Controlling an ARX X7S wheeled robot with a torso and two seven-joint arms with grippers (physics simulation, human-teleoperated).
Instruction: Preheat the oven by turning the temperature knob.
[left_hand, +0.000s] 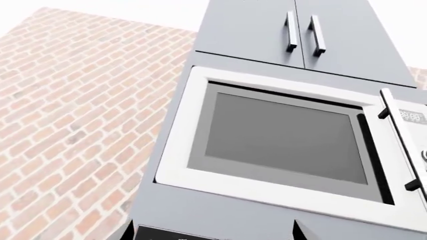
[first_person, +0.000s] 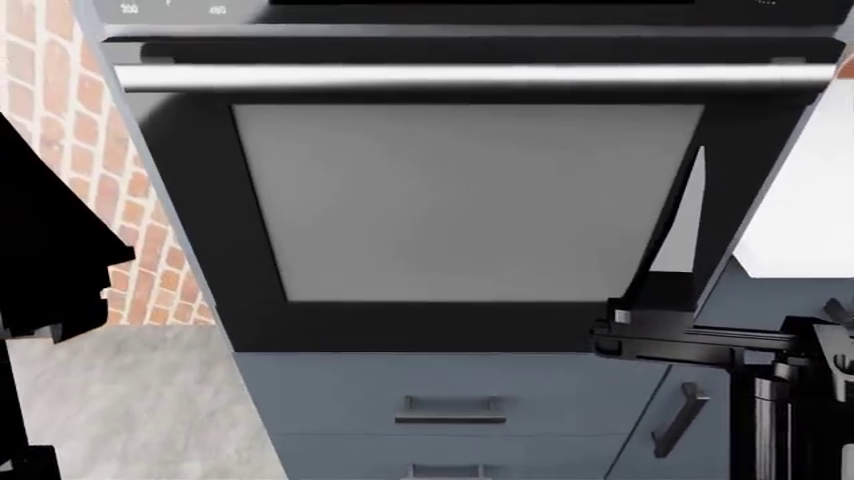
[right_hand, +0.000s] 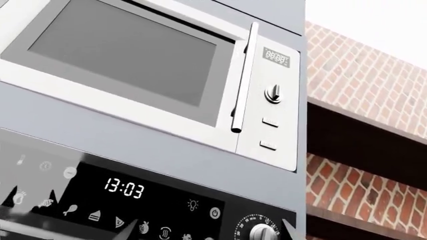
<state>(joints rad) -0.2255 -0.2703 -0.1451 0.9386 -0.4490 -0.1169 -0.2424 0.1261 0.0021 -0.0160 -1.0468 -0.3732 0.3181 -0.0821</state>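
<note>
The oven (first_person: 467, 200) fills the head view, with a glass door and a steel bar handle (first_person: 467, 77). Its black control panel (right_hand: 133, 200) shows in the right wrist view with a 13:03 clock and icons. A silver knob (right_hand: 262, 232) ringed by a minutes scale sits at the panel's right end. The temperature knob is out of view; only dial numerals (first_person: 130, 8) peek in at the head view's upper left. My right gripper (right_hand: 209, 232) is open, its fingertips either side of the panel's right half. My left gripper (left_hand: 213, 235) is open over the panel's corner (left_hand: 160, 234).
A white-framed microwave (left_hand: 280, 135) sits above the oven, with its own handle (right_hand: 241, 80) and knob (right_hand: 273, 93). Grey cabinet doors (left_hand: 293, 30) are above it and drawers (first_person: 454, 410) below the oven. Brick wall (left_hand: 73, 115) lies left, a white counter (first_person: 814, 200) right.
</note>
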